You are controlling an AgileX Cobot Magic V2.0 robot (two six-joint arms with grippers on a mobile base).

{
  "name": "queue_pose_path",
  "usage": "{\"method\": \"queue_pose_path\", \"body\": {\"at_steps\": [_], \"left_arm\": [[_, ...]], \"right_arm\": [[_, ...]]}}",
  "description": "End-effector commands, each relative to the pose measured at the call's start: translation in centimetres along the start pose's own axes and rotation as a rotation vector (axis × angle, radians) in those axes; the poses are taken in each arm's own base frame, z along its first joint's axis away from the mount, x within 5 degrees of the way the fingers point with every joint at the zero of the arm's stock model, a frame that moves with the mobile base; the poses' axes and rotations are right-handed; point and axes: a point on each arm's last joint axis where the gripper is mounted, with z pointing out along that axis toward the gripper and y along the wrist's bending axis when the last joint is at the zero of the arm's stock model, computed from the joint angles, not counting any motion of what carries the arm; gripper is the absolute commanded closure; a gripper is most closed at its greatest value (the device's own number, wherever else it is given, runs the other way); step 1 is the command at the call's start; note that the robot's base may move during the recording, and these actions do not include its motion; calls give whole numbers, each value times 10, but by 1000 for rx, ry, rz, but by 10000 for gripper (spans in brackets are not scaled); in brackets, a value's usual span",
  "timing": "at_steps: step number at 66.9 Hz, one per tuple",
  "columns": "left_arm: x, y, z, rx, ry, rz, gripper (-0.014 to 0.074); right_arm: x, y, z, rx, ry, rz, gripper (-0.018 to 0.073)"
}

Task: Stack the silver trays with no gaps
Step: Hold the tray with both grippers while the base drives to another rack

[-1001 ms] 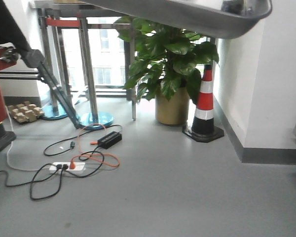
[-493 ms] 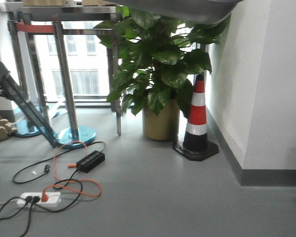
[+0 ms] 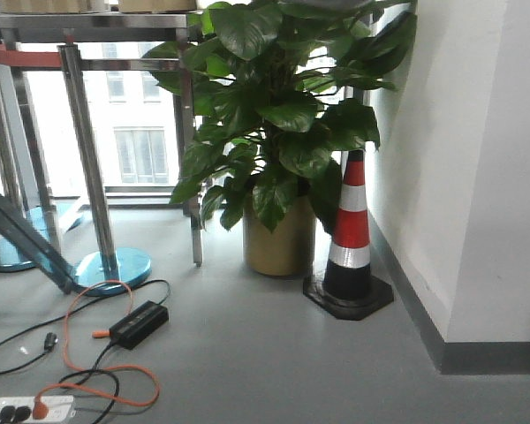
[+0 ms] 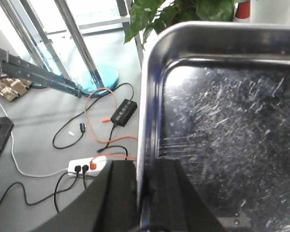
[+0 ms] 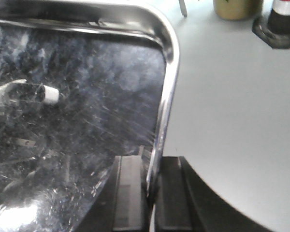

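Holding the tray (image 4: 222, 121) up in the air takes both grippers. The left gripper (image 4: 142, 181) is pinching the rim on one side, with one finger inside the tray and one outside. The right gripper (image 5: 152, 181) is pinching the rim on the other side in the same way. It looks like one tray held by its two ends. No view shows the whole tray, so I am not sure.

The tray hangs over the grey floor (image 5: 232, 96), with cords (image 4: 94, 140) lying below it. A plant (image 3: 274, 115) and a cone (image 3: 349, 238) stand by the wall ahead. No other tray shows in any view.

I think the step now is carrying this tray to the one it must sit in. To do it well, the two arms should move together at the same speed, so the tray does not twist or slip out. The tray should be flat, not tipped. Over the other tray, the corners should line up first, and then it can go straight down. The outside fingers may get stuck between the two rims. So the grippers should let go when the tray is very low and let it drop in. Then the rims can touch all the way round.
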Motion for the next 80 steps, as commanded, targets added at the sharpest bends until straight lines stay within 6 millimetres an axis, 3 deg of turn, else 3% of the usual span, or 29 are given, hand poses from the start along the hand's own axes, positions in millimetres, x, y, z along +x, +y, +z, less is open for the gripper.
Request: {"method": "queue_pose_path", "body": {"at_steps": [1, 80], "left_arm": [[-4, -20, -1, 163, -52, 3, 613], [-4, -20, -1, 163, -52, 3, 613]], "right_arm": [[-12, 27, -10, -274, -120, -2, 574], [-12, 27, -10, -278, -122, -2, 574]]}}
